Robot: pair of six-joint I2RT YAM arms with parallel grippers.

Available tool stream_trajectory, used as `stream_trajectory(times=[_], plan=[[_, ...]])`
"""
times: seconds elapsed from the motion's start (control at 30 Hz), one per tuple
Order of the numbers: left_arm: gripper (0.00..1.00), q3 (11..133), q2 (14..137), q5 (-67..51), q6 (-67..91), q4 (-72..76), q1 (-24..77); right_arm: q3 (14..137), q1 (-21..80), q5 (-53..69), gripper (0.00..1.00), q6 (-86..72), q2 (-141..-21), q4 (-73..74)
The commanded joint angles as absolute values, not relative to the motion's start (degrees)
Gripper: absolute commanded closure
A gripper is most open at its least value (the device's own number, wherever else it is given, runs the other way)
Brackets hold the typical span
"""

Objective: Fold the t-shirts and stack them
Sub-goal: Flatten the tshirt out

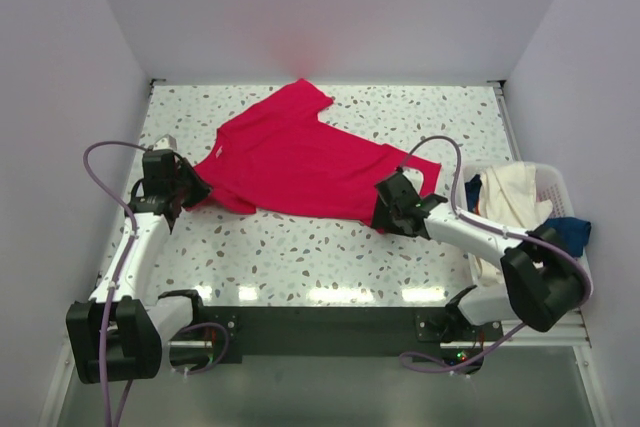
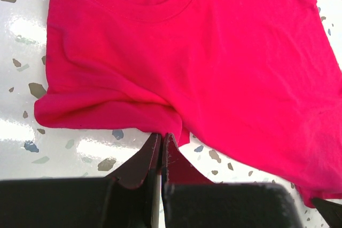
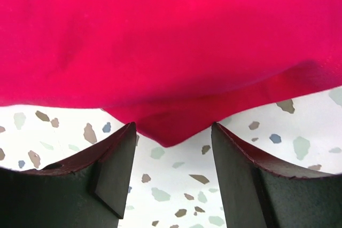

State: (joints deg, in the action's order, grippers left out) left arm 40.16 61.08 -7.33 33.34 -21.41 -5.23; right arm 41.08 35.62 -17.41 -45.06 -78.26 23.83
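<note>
The crimson t-shirt [image 1: 290, 157] lies spread front-up across the middle of the terrazzo table [image 1: 300, 267], collar towards the left arm and hem towards the right. The left gripper [image 2: 162, 138] is clenched on a pinch of its near edge below the collar, where the cloth bunches into wrinkles. The right gripper [image 3: 173, 132] is released. Its jaws stand apart on either side of a pointed corner of the near edge, with no cloth caught between them.

To fold well, the right claw probably should reach further over that corner and take it fully before either arm lifts. Both arms should then keep the edge taut and level so the fold lands flat.

At the right, the white slatted basket [image 1: 556, 183] holds a cream shirt [image 1: 512, 195] and a dark blue shirt [image 1: 572, 232].

No brand, label or writing is readable anywhere.
</note>
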Motion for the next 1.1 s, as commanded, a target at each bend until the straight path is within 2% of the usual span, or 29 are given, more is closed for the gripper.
stream_trajectory(times=[0.0,0.17,0.27,0.3,0.43,0.6,0.8,0.9,1.07], plan=[[1.0,42.45,61.08,-8.35,32.43,-19.16,-5.62,41.22,35.86,-18.81,0.38,-47.02,-80.06,18.72],[1.0,42.01,61.17,-8.44,32.61,-18.81,-5.62,42.28,35.86,-17.76,0.41,-47.28,-83.49,17.14],[1.0,42.01,61.17,-8.35,32.61,-18.81,-5.71,42.45,35.86,-18.89,0.46,-47.37,-83.76,17.84],[1.0,42.01,61.08,-8.44,32.69,-18.72,-5.63,43.32,35.77,-19.24,0.61,-47.29,-83.59,18.36],[1.0,42.45,60.91,-8.44,32.61,-19.16,-5.63,49.54,35.68,-24.59,1.0,-44.66,-81.74,26.25],[1.0,43.77,60.12,-8.44,32.78,-19.78,-5.63,60.36,32.53,-30.05,1.0,-38.15,-78.94,33.83],[1.0,46.4,58.01,-6.51,33.22,-22.49,-5.62,68.27,23.39,-28.48,1.0,-32.35,-76.82,36.48],[1.0,47.28,57.22,-4.75,33.4,-22.24,-5.62,73.45,20.4,-28.21,1.0,-30.24,-79.71,36.21],[1.0,49.13,60.02,-3.08,34.45,-20.05,-5.8,84.88,17.23,-24.18,1.0,-26.81,-94.44,35.07]])
